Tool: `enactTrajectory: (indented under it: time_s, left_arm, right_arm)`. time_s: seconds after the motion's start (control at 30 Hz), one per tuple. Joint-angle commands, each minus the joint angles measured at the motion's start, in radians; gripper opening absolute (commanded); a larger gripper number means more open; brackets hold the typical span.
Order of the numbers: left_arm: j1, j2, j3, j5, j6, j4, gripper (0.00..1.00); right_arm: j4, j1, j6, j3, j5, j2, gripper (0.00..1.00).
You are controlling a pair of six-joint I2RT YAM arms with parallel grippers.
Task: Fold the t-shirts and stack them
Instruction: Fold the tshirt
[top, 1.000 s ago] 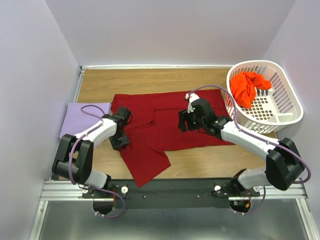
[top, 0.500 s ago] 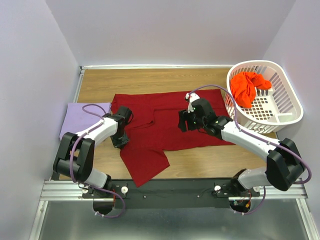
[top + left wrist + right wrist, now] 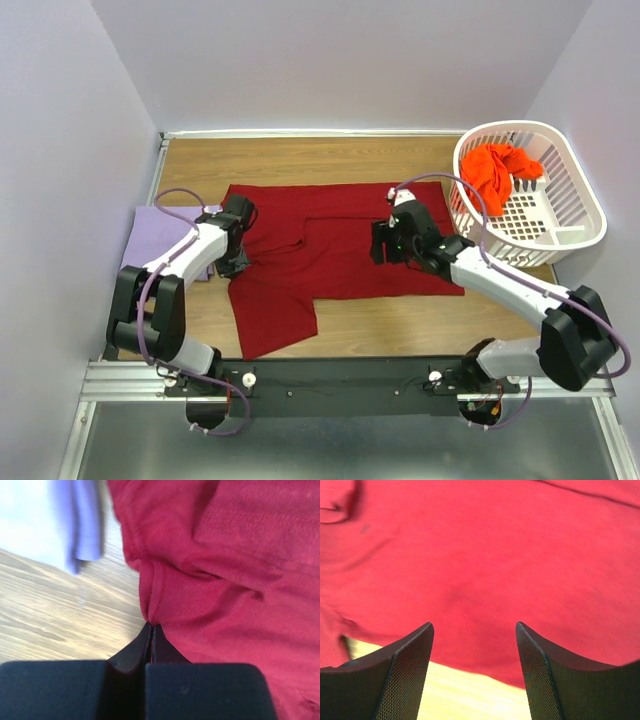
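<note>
Wooden table (image 3: 400, 322), crimson t-shirt (image 3: 320, 250) pinched by left fingers (image 3: 133, 655), right fingers (image 3: 405, 680) spread

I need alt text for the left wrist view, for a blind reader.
The left gripper is shut on a pinched fold at the edge of the dark red t-shirt, which fills the right of the frame. A lavender t-shirt lies at upper left on the wooden table.

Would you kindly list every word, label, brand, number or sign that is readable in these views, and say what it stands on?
None: no text can be read in any view.
The dark red t-shirt, the lavender t-shirt, the orange-red t-shirt and the white laundry basket show no print, tag or logo.
</note>
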Motion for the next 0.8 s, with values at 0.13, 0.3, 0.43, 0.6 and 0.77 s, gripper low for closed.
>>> enactTrajectory:
  time_s: [0.13, 0.3, 0.43, 0.6, 0.77]
  left_arm:
    - [0.114, -0.145, -0.05, 0.03, 0.167, 0.082, 0.0]
    - [0.217, -0.208, -0.105, 0.161, 0.227, 0.154, 0.0]
    - [0.222, -0.214, -0.131, 0.227, 0.244, 0.192, 0.0]
    - [0.222, -0.234, -0.15, 0.277, 0.25, 0.231, 0.0]
    - [0.222, -0.268, -0.147, 0.277, 0.251, 0.238, 0.0]
  right_arm:
    - [-0.187, -0.061, 0.169, -0.075, 0.232, -0.131, 0.7]
    - [-0.27, -0.142, 0.27, -0.121, 0.255, -0.183, 0.66]
    - [-0.356, -0.205, 0.355, -0.147, 0.24, -0.197, 0.64]
    - [-0.407, -0.261, 0.433, -0.166, 0.209, -0.209, 0.63]
    - [-0.468, -0.336, 0.519, -0.182, 0.171, -0.156, 0.51]
